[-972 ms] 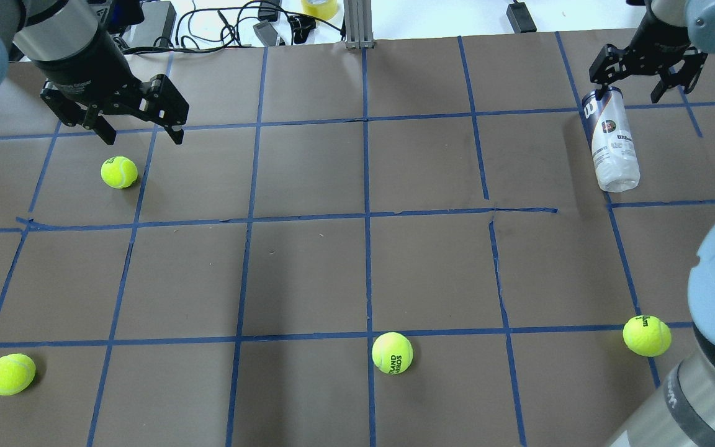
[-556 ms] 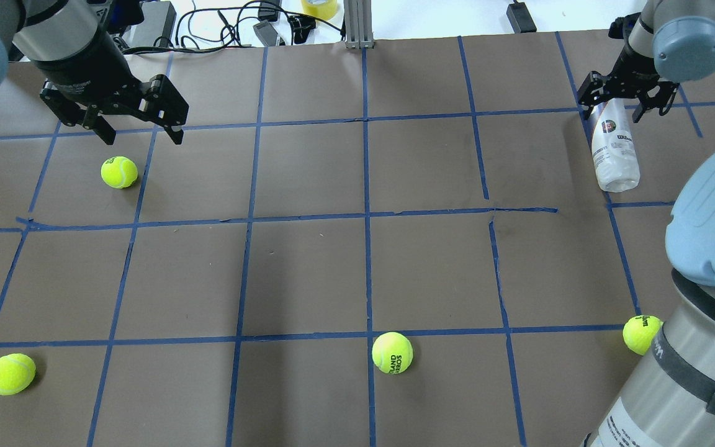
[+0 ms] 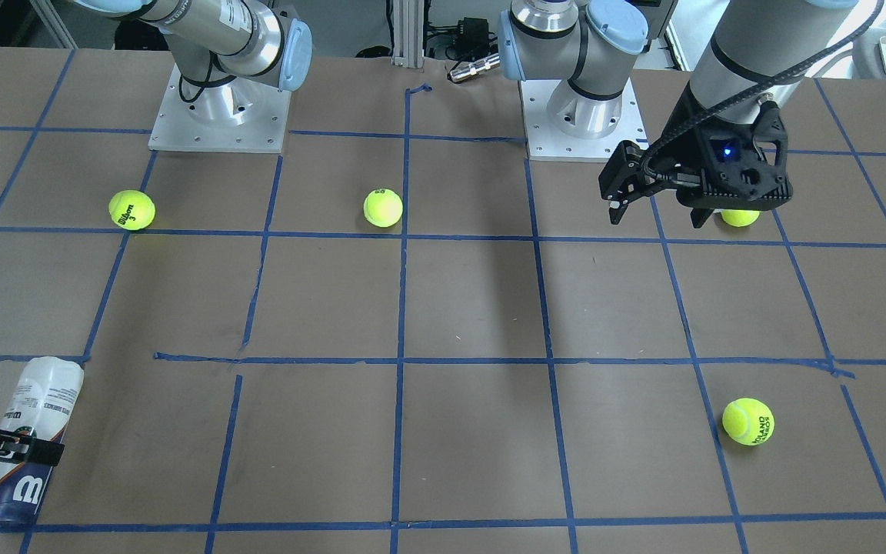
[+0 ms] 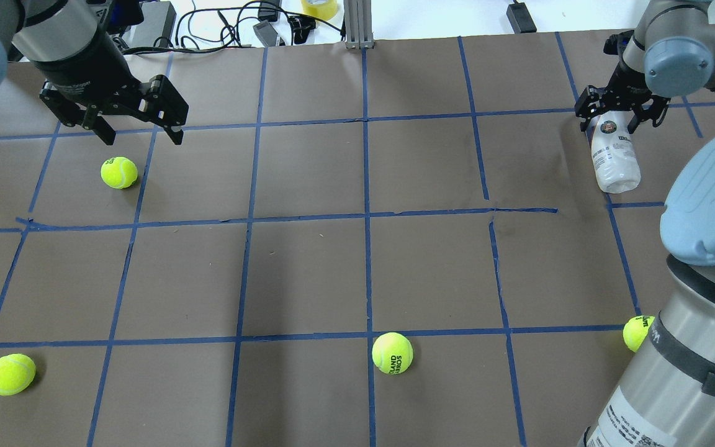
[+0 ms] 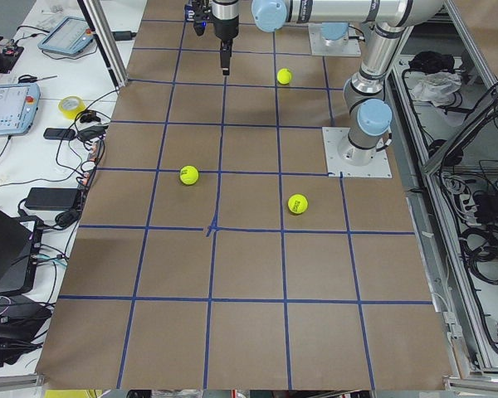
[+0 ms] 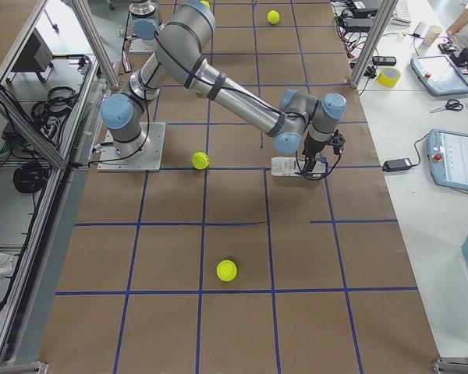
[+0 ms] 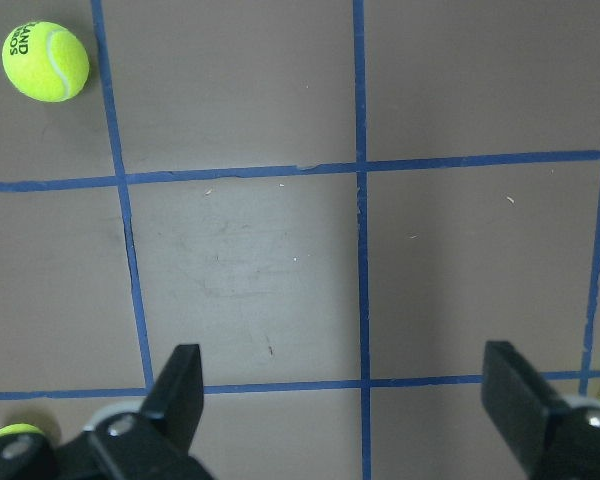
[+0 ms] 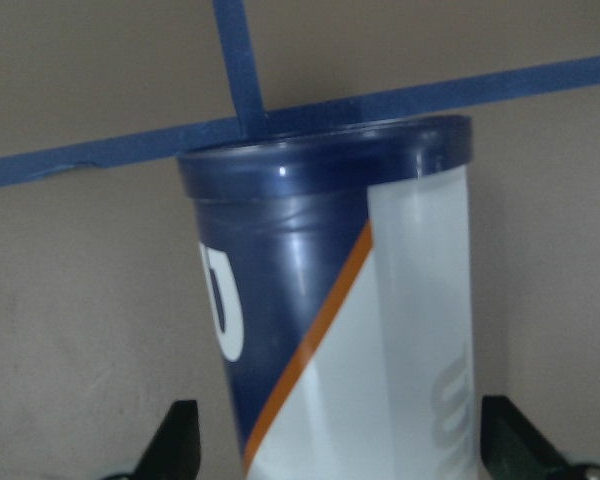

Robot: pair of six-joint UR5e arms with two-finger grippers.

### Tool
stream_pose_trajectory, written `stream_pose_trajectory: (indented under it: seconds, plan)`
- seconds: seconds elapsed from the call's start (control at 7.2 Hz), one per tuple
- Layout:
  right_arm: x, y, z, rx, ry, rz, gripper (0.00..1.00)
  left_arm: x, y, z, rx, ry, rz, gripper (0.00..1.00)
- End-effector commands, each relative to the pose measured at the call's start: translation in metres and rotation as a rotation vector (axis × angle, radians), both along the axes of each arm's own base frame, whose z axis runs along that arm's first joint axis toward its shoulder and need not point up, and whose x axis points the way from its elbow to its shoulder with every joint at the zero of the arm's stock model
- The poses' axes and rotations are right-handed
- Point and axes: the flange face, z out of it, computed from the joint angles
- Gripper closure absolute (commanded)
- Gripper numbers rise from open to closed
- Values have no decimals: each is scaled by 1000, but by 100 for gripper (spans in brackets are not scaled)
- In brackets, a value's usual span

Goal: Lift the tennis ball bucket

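Note:
The tennis ball bucket (image 4: pixel 613 158) is a clear can with a white label and a navy Wilson end. It lies on its side at the table's far right and also shows in the front view (image 3: pixel 28 431) and the right side view (image 6: pixel 287 167). My right gripper (image 4: pixel 619 115) is low over its navy end, jaws open, one finger on each side. In the right wrist view the can (image 8: pixel 350 320) fills the gap between the fingertips (image 8: pixel 175 445). My left gripper (image 4: pixel 140 127) hangs open and empty above the far left, near a tennis ball (image 4: pixel 119 172).
Three more tennis balls lie along the near side (image 4: pixel 10 374), (image 4: pixel 392 352), (image 4: pixel 638 332). My right arm's elbow (image 4: pixel 705 236) looms over the near right. Cables and devices (image 4: pixel 239 25) and a metal post (image 4: pixel 357 25) line the far edge.
My right gripper has come down and in from above the can's far end and now straddles its navy end. The can and my left arm have not moved.

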Motion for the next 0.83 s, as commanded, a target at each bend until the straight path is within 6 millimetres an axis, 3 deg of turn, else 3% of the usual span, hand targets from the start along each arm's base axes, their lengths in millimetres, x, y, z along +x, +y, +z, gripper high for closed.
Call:
stream_pose_trajectory:
  seconds: [0.0, 0.69]
  plan:
    - [-2, 2, -8, 14, -4, 39, 0, -1, -1, -1, 0, 4, 1, 0]
    - [-4, 6, -19, 35, -18, 83, 0, 0, 0, 0, 0, 1, 5, 0]
